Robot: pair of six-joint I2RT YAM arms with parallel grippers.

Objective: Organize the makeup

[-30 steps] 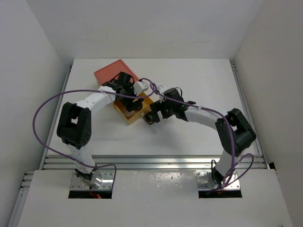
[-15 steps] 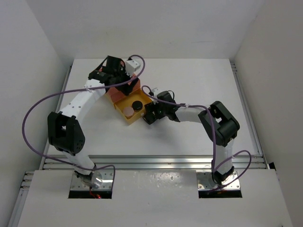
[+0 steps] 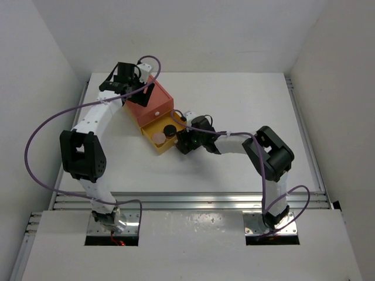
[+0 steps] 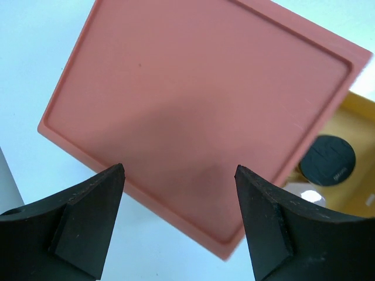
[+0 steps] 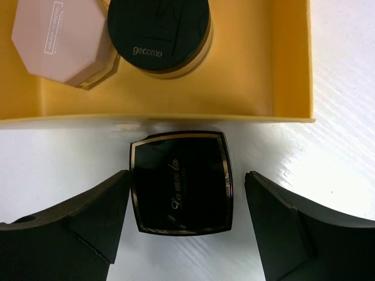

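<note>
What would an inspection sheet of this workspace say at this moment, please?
Surface: white table, carrying an orange-red box with its yellow drawer pulled open.
Job's things: black round compact and pink compact lie side by side in the drawer; black square compact lies on the table just outside the drawer's front wall; no bottles in view.
Clutter: nothing seen.
Grippers: left gripper open, empty, above the box top; right gripper open, straddling the square compact with a gap on either side.
Cables: purple cables loop off both arms.
Surroundings: white walls on three sides; metal rail along the near edge.
</note>
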